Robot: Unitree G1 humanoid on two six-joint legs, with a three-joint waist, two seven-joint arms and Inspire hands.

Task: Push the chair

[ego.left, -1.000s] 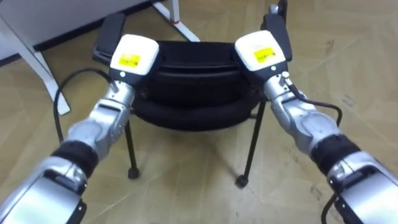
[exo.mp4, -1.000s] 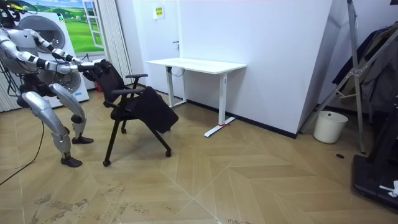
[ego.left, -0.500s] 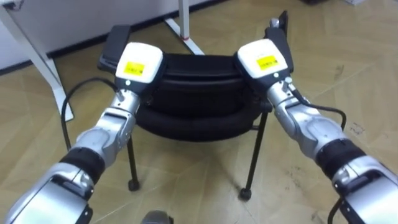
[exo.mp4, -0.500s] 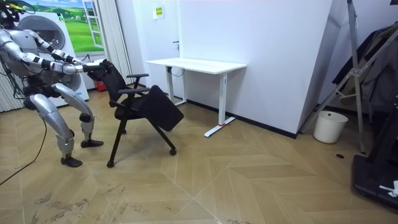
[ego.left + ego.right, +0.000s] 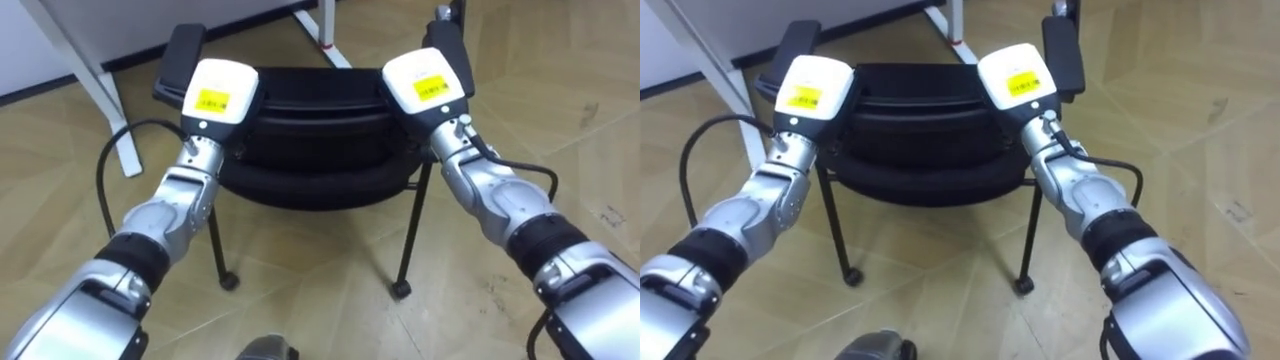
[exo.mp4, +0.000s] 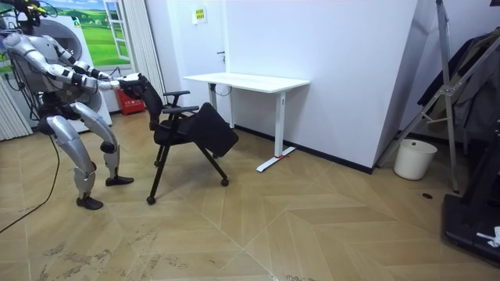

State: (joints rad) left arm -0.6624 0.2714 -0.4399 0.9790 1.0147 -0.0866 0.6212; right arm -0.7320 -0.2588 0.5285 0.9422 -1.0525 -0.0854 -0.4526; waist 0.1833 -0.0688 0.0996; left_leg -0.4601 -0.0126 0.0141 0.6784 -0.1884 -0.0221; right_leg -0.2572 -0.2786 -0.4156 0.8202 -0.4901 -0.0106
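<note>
A black chair (image 5: 315, 130) with armrests and castors stands right in front of me, its backrest facing me. My left hand (image 5: 217, 90) lies against the left top corner of the backrest, and my right hand (image 5: 425, 82) against the right top corner. Both hands show their white backs. In the room view I stand at the left, behind the chair (image 6: 187, 129), leaning forward in mid-stride with both arms stretched out to the backrest. The chair's seat points toward the white desk (image 6: 246, 80).
The desk's white leg (image 5: 85, 70) and its foot (image 5: 325, 25) stand just beyond the chair. Wooden floor lies all around. A white bin (image 6: 414, 158) and a rack with clothes (image 6: 469, 78) stand far off at the room view's right.
The chair has rolled toward the desk, to the room view's right. I have stepped forward after it, both hands staying on the backrest.
</note>
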